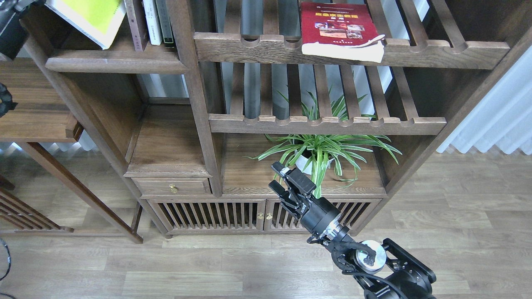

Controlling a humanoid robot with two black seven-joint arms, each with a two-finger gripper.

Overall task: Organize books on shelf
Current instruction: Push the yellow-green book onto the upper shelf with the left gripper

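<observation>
A yellow-green and white book [89, 16] hangs tilted above the left part of the solid dark-brown shelf [112, 63]. My left gripper [11, 25] shows only as a dark shape at the top left corner, at the book's left end, holding it. The red book [337, 27] with small photos lies flat on the upper slatted rack, its pages overhanging the front rail. My right gripper [277, 177] is open and empty, low in front of the cabinet. The maroon book stands upright just right of the yellow-green one.
Three thin books [151, 20] stand at the shelf's right end against the upright post. A spider plant [322, 151] in a white pot stands on the cabinet top just behind my right gripper. A second slatted rack [324, 123] runs below the upper one.
</observation>
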